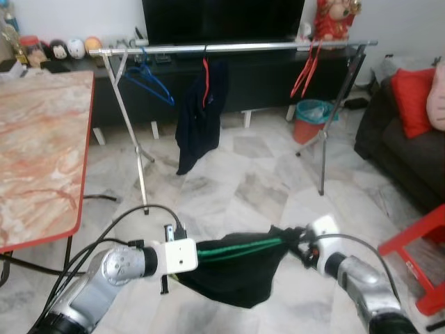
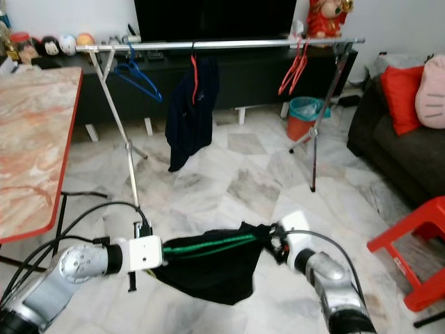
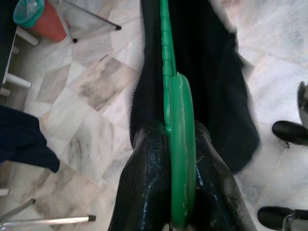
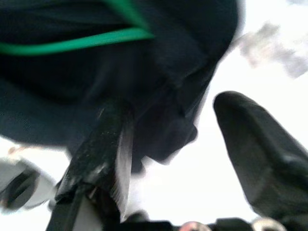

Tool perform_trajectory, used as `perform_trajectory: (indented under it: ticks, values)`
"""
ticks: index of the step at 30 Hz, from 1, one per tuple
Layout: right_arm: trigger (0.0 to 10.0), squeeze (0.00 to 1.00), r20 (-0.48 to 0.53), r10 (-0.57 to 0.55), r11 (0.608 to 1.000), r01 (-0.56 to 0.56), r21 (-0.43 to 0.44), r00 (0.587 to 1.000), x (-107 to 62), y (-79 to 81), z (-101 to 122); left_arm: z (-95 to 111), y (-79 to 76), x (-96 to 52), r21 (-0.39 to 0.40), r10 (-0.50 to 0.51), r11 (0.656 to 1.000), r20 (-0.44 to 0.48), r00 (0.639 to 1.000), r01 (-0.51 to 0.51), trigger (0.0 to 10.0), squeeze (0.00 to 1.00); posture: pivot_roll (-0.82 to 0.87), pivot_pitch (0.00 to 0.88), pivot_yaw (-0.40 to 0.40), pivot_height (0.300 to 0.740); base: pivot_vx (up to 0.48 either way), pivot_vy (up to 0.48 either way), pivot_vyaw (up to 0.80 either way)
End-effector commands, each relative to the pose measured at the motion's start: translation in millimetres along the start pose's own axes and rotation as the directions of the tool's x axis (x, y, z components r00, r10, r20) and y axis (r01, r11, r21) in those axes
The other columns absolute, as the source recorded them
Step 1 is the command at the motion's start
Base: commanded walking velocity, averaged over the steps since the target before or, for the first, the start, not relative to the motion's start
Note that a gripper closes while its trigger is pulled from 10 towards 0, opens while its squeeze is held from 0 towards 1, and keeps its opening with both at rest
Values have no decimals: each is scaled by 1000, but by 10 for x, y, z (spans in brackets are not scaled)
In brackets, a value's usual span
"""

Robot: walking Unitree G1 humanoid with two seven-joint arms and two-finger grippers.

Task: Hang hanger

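Green hanger (image 1: pixel 240 247) carries a black garment (image 1: pixel 240 275); it is held low over the marble floor (image 1: pixel 250 174), roughly level, between the two arms. The hanger's arm is a slim green plastic bar; the cloth sags below it in a loose pouch.

Left end effector (image 3: pixel 180 159): both fingers closed narrow on the hanger's broad green end, one finger (image 3: pixel 144 183) on each side. In the head views this end effector sits at the garment's left edge.

Right end effector (image 4: pixel 183 159): at the garment's right edge, fingers apart. One finger (image 4: pixel 101 144) lies against the dark cloth, the other (image 4: pixel 255 144) stands clear of it. Wrist view blurred; grip on cloth cannot be confirmed.

Rail (image 1: pixel 236 47) stands well ahead, across the floor, on crossed legs. On it: blue hanger (image 1: pixel 149 80) near the left end, a dark garment on a red hanger (image 1: pixel 201 111) at the middle, red hangers (image 1: pixel 306 69) near the right end. Bare rail between these.

Desk (image 1: pixel 38 146) edge on the left, sofa (image 1: pixel 403 146) and red stool (image 1: pixel 421 257) on the right. Open floor between them up to the rail.
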State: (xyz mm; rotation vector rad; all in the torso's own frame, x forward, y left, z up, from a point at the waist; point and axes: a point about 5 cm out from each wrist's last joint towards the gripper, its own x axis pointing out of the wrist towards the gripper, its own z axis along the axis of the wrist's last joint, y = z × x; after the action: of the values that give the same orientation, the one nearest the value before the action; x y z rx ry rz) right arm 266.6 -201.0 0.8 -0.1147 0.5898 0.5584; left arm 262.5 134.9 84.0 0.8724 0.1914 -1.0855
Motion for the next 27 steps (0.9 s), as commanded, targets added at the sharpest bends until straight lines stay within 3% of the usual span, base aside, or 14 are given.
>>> perform_trajectory:
  ticks: [1, 4, 9, 11, 17, 21, 25, 26, 27]
  values:
    - [10000, 1000, -73, 26, 999, -28, -17, 997, -6, 27, -84, 34, 87, 4, 13, 42, 999, -3, 999, -41, 10000, 0, -1, 0, -53, 740, 0, 0, 0]
    - [10000, 1000, -156, 97, 994, -102, -29, 983, -20, 128, -229, 25, 124, 12, 3, 77, 997, -18, 997, -77, 10000, 0, 3, 0, -54, 740, 0, 0, 0]
    - [10000, 996, -141, 142, 989, -147, -20, 980, -23, 224, -239, -9, 151, 25, 4, 97, 995, -49, 994, -97, 10000, 0, 3, 0, -50, 740, 0, 0, 0]
    - [10000, 0, -55, 211, 977, -210, 19, 976, -5, 296, -122, -29, 109, 41, 15, 67, 998, -60, 996, -67, 10000, 0, -1, 0, -49, 740, 0, 0, 0]
    - [10000, 0, 84, 388, 921, -386, -42, 918, -117, 376, 157, -96, -28, 39, 36, -14, 999, -83, 996, 17, 10000, 0, -7, 0, -44, 740, 0, 0, 0]
    - [10000, 0, 198, 477, 879, -469, -86, 857, -421, 319, 477, -128, -59, 46, 24, -23, 999, -92, 995, 25, 10000, 0, -10, 0, -44, 740, 0, 0, 0]
    - [10000, 0, 263, 457, 889, -449, -92, 850, -476, 310, 604, -131, -67, 49, 6, -31, 999, -89, 996, 32, 10000, 0, -11, 0, -43, 740, 0, 0, 0]
    - [10000, 0, 311, 368, 930, -355, -98, 876, -459, 216, 696, -135, -68, 48, -2, -36, 999, -87, 996, 36, 10000, 0, -12, 0, -42, 740, 0, 0, 0]
    - [10000, 0, 329, 323, 946, -309, -97, 887, -447, 170, 730, -137, -69, 48, -8, -38, 999, -86, 996, 38, 10000, 0, -12, 0, -42, 740, 0, 0, 0]
